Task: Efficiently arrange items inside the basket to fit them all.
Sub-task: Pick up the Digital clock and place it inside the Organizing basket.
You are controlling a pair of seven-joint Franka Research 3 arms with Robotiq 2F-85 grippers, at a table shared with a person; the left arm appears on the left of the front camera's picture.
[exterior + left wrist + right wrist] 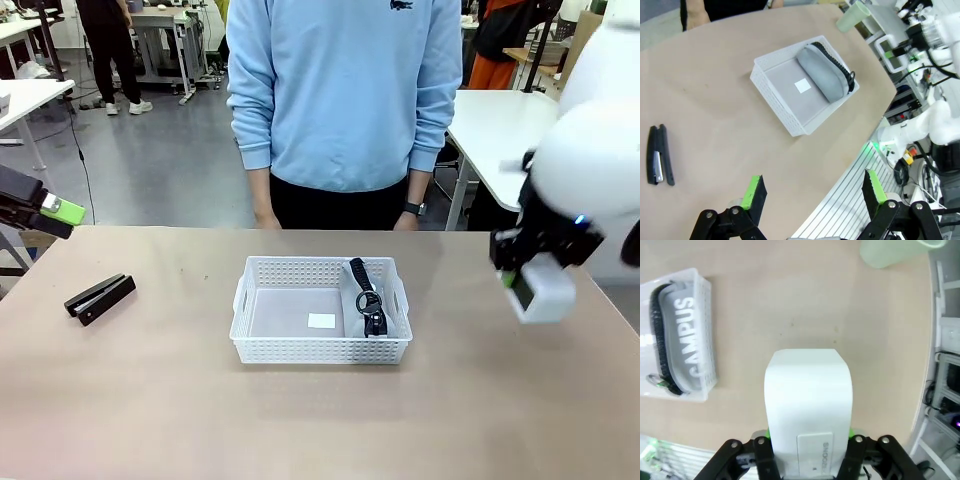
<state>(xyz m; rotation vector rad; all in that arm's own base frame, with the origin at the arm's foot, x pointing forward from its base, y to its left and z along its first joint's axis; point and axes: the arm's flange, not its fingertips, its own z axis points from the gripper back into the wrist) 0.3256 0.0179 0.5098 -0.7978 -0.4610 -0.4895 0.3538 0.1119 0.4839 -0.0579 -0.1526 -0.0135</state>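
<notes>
Ok so the right gripper [525, 280] is pinching the small white clock [807, 400] by two opposite sides, up in the air well off the basket's right end. The clock looks like hard plastic with smooth faces. My guess is it slips if the squeeze is weak, so those flat sides seem the right spot to hold. The left gripper [813, 179] is spread wide with nothing in it, way out past the basket's left end.

On the table [300, 420], left of the basket and well apart from it, the black stapler [100, 298] lies flat. It's probably the heaviest thing here, and rigid. I'd grab it across the narrow body near the middle.

The basket [320, 350] holds just the grey zip pouch [366, 295], propped on edge along the right-hand end with the zip and ring pull up. It looks soft, so it should give way to neighbours. The rest of the floor is bare apart from a little white sticker [321, 321].

The pale green cup [852, 16] is beyond the basket's right end, near the table edge. I reckon it's thin and light, and it's standing upright.
</notes>
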